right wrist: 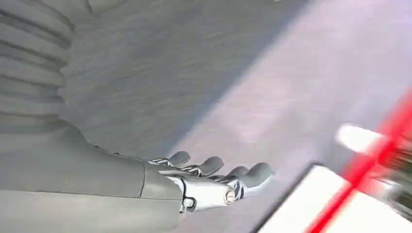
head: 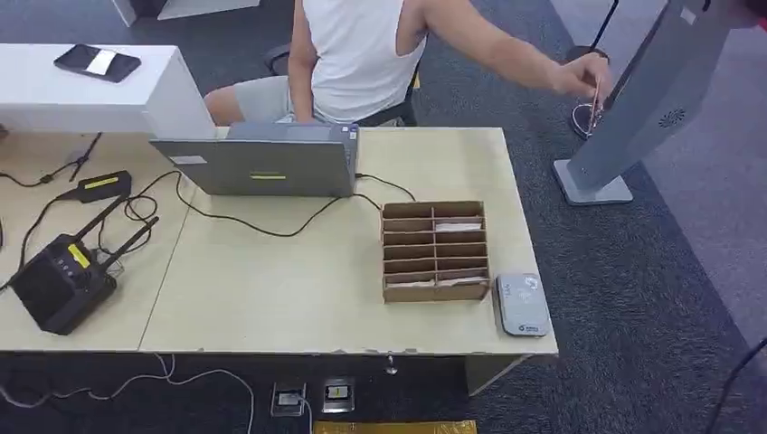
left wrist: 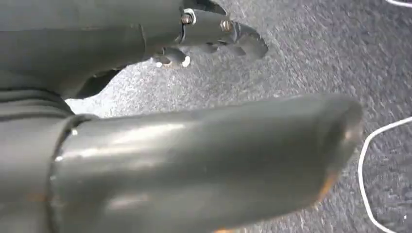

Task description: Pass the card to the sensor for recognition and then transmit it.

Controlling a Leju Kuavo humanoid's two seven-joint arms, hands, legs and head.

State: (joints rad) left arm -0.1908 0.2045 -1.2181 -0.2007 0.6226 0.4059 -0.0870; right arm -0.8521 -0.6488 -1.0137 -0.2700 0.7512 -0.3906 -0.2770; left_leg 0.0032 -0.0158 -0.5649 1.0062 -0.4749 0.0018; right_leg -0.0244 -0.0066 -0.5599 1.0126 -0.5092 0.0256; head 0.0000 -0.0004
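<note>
On the beige wooden desk, a brown cardboard slotted card rack is seen with white cards lying in several compartments, and a flat grey rounded card sensor lies just beside it. Both are well apart from the fingers, which hang over grey carpet. The left hand is largely hidden behind its thick thumb; its fingers appear released, grasping nothing. The right hand is seen with fingers loosely extended and empty, blurred.

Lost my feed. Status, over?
Left hand and right hand empty, hanging over carpet. Cards in cardboard organizer, untouched; sensor beside it. Person seated behind desk.
</note>
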